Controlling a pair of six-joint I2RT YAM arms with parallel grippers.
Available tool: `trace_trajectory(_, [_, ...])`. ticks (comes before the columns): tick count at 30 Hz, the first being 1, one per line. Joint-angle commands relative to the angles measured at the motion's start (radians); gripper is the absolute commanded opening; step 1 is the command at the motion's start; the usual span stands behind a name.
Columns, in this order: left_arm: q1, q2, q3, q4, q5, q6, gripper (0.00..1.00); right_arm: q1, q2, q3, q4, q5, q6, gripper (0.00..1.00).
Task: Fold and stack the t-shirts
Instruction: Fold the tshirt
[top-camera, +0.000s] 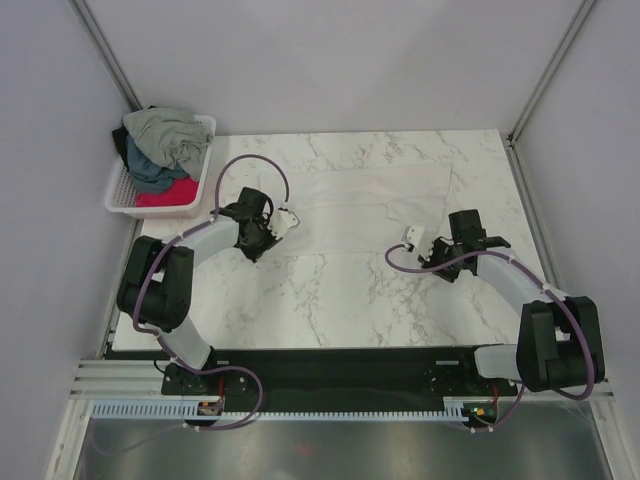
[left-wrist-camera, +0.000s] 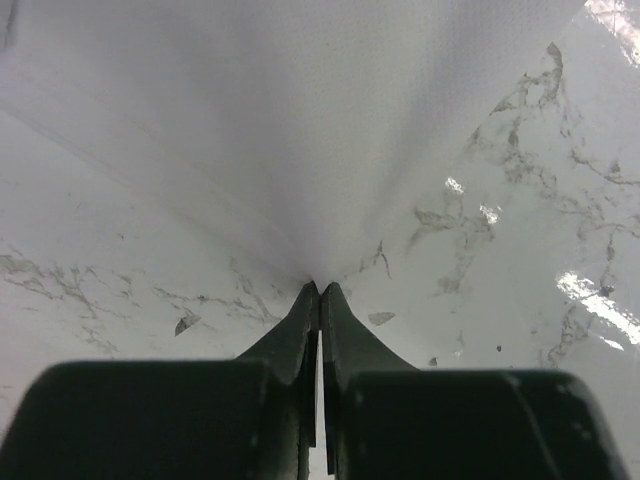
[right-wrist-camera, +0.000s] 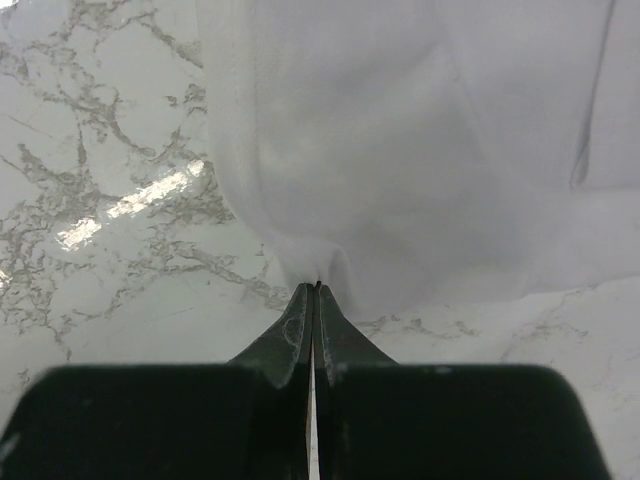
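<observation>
The plain white t-shirt (top-camera: 370, 205) lies spread flat on the marble table between my two arms. My left gripper (top-camera: 258, 245) is shut on its left near edge; in the left wrist view the closed fingertips (left-wrist-camera: 320, 285) pinch the white cloth (left-wrist-camera: 300, 130), which fans out from them. My right gripper (top-camera: 450, 255) is shut on its right near edge; in the right wrist view the tips (right-wrist-camera: 317, 285) pinch a small pucker of the cloth (right-wrist-camera: 420, 150). The grey-green (top-camera: 170, 130), dark teal (top-camera: 150, 170) and red-pink (top-camera: 165, 195) shirts lie heaped in the basket.
A white lattice basket (top-camera: 117, 192) stands at the table's back left corner. Grey walls with metal posts close in the back and sides. Bare marble (top-camera: 330, 300) lies between the shirt and the arm bases.
</observation>
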Motion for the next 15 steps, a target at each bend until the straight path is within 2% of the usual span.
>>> trace_trajectory(1, [0.014,-0.081,0.05,-0.054,0.021,0.013,0.02,0.001,-0.062,0.08,0.013,-0.002,0.058,0.0])
trace_trajectory(8, [0.013,-0.104,0.198,-0.145,0.058,0.034,0.02,-0.016,-0.07,0.209,0.038,0.002,0.14,0.0])
trace_trajectory(14, [0.013,-0.003,0.344,-0.145,0.058,0.034,0.02,-0.031,0.019,0.319,0.136,0.01,0.221,0.0])
trace_trajectory(15, [0.013,0.011,0.361,-0.224,0.091,0.04,0.02,-0.031,0.038,0.348,0.147,0.012,0.235,0.0])
